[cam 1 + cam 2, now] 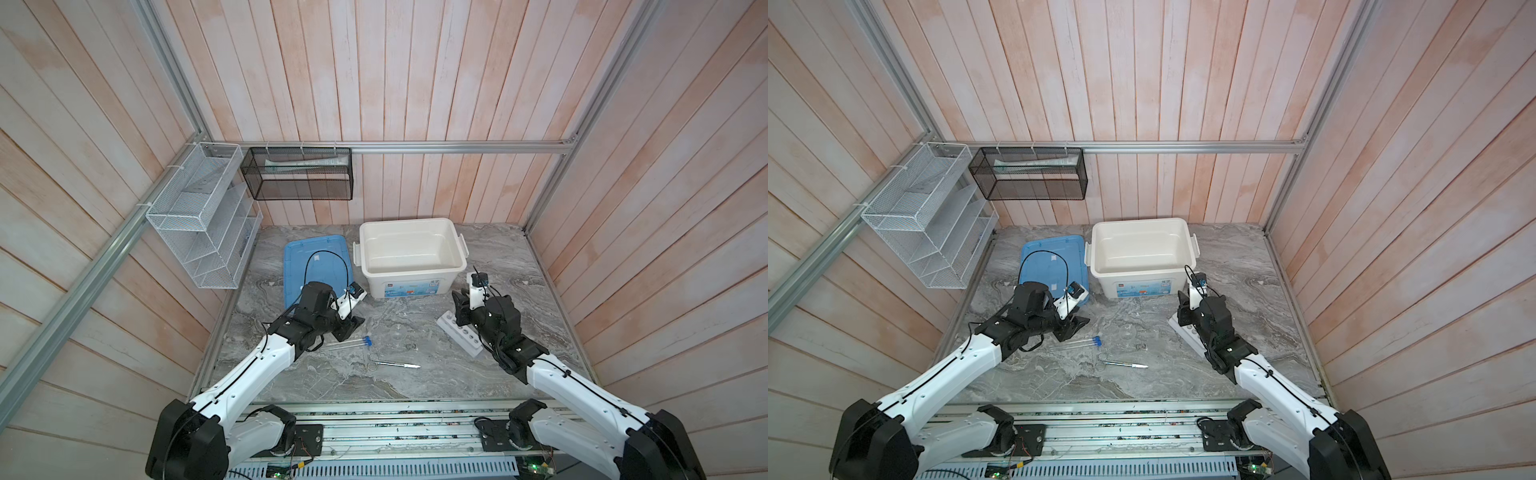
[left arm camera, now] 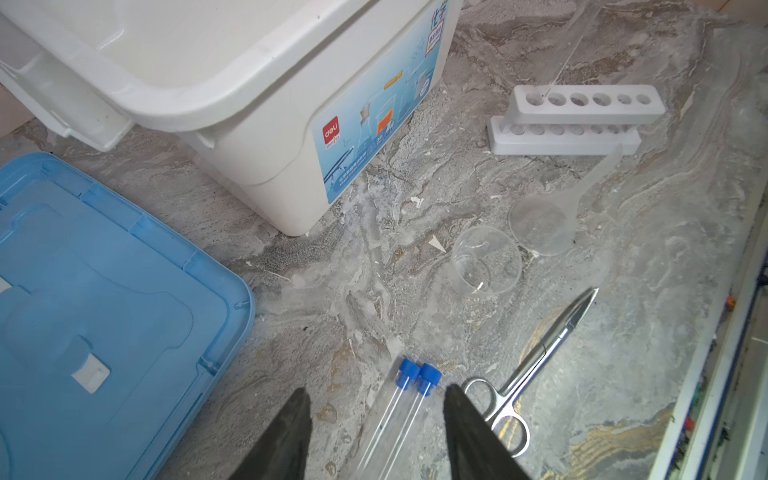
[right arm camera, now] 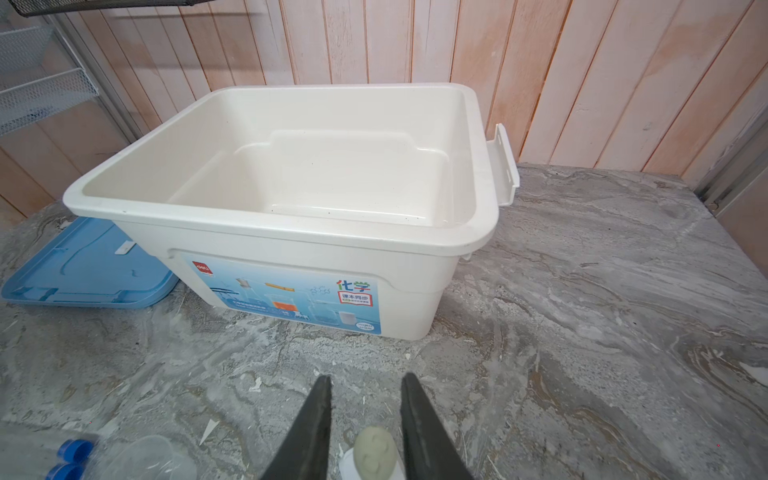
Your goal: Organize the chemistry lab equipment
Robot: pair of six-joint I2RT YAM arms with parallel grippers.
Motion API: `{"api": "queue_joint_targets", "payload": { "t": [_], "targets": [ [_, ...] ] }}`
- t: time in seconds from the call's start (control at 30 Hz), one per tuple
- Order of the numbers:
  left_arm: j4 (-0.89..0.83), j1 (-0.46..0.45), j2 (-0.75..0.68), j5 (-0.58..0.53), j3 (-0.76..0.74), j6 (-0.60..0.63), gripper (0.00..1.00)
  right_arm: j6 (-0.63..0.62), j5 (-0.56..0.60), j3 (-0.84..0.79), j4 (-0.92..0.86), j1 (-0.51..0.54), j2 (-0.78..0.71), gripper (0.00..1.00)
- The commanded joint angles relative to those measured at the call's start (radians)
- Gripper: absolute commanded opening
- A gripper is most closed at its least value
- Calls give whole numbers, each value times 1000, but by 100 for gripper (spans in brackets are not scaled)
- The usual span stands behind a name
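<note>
Tubes (image 2: 428, 379) with blue caps lie side by side on the surface (image 2: 415, 324), between the spread jaws of the left end effector (image 2: 377, 388), scissors (image 2: 536, 365) just beside. Right end effector (image 3: 366, 377) stands spread over the white rack (image 1: 455, 332), a pale cap (image 3: 374, 457) between its jaws.

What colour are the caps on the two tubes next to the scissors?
Blue, both caps; the left wrist view shows them best.
</note>
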Motion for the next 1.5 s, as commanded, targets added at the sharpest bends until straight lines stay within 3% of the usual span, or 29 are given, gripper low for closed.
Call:
{"api": "queue_joint_targets", "payload": {
  "t": [0.0,0.27,0.53,1.47],
  "targets": [
    [-89,-22,-23,-23,12,52,55,-25,13,38,-44,5,-50,32],
    [-165,-61,41,-132,-4,123,56,-38,-38,152,-192,-16,-102,32],
    [-145,-65,142,-254,-4,177,53,-46,-57,144,-241,-43,-172,32],
    [-80,-74,306,-331,9,218,49,-14,-106,94,-191,-60,-174,32]
  ]
}}
